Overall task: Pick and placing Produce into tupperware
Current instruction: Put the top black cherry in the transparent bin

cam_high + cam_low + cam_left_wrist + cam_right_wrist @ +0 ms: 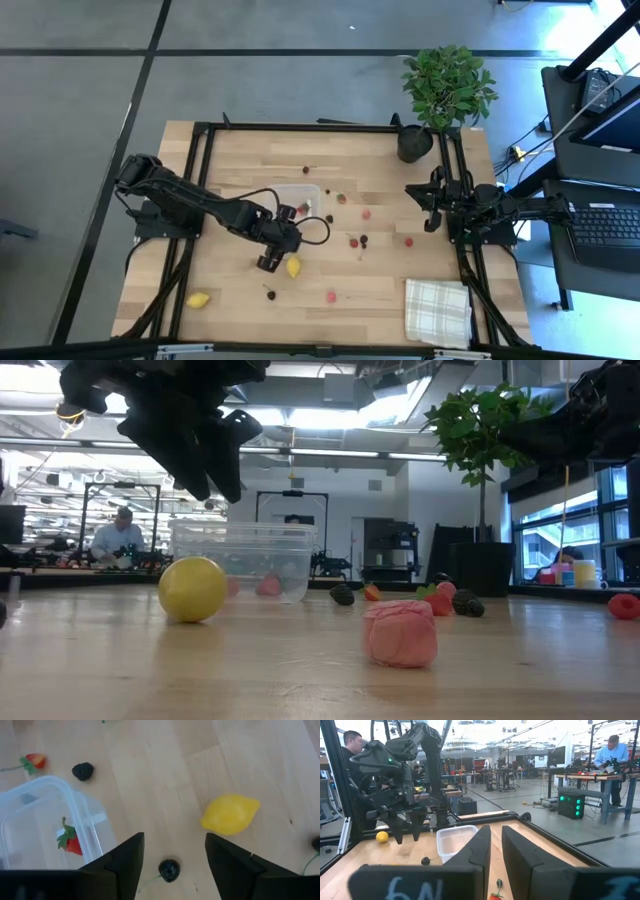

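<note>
Far left on the pale wooden table (230, 290) lies one yellow lemon-shaped piece (198, 299), well apart from everything else. Next along, the left gripper (268, 262) hangs above the boards with its two dark fingers (125, 862) parted and nothing between them: released, not grasping. Just beside it to the right sits the second yellow lemon-shaped piece (293, 267); in the left wrist view this lemon (230, 814) lies ahead of the fingertips and off toward one finger's side, its long axis running roughly crosswise to the way the gripper points, while a small dark berry on a stem (169, 869) sits almost squarely in the gap between the fingers. The small clear plastic rectangular tub (298, 202) stands just behind the left gripper, with one red strawberry-like piece (71, 841) already inside. Judgement: the dark berry is the closest candidate, needing mostly a straight descent; the lemon would need a sideways shift first. Further right, red and dark berry-sized pieces (358, 241) are scattered over the middle of the table. The right gripper (432, 218) waits at the right edge, fingers closed on nothing. The left arm is plainly the nearer one to tub, berry and lemon.
</note>
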You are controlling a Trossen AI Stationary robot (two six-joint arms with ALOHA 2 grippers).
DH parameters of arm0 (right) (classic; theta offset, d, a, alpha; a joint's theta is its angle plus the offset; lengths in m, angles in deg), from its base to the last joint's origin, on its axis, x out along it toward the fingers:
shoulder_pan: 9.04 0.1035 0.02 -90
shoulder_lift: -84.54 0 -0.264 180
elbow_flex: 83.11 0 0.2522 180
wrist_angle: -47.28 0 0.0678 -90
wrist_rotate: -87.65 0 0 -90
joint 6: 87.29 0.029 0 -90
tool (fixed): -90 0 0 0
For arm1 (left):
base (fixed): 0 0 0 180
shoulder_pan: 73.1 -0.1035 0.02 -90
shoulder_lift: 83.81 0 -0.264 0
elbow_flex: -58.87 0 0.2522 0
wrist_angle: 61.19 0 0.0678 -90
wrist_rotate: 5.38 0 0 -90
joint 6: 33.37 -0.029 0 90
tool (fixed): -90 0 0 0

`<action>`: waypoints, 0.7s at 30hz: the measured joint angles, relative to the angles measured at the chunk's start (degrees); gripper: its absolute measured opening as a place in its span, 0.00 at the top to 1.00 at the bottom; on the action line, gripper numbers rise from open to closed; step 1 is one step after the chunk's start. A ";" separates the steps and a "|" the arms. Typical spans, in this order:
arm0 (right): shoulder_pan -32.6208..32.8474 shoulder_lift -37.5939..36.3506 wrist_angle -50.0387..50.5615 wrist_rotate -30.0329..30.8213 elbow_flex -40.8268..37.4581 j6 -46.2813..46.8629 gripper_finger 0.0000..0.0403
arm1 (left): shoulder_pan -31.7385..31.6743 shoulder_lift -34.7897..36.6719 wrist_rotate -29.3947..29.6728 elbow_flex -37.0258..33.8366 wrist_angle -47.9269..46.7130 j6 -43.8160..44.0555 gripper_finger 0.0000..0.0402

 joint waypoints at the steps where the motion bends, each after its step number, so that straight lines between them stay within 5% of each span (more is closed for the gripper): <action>1: 0.00 0.00 0.00 0.00 -0.01 0.00 0.87 | 0.05 0.00 0.02 -0.01 0.02 0.58 0.49; 21: 0.00 0.00 0.00 0.02 0.00 1.49 0.87 | -1.25 -2.71 -2.57 -0.01 -6.48 -11.20 0.49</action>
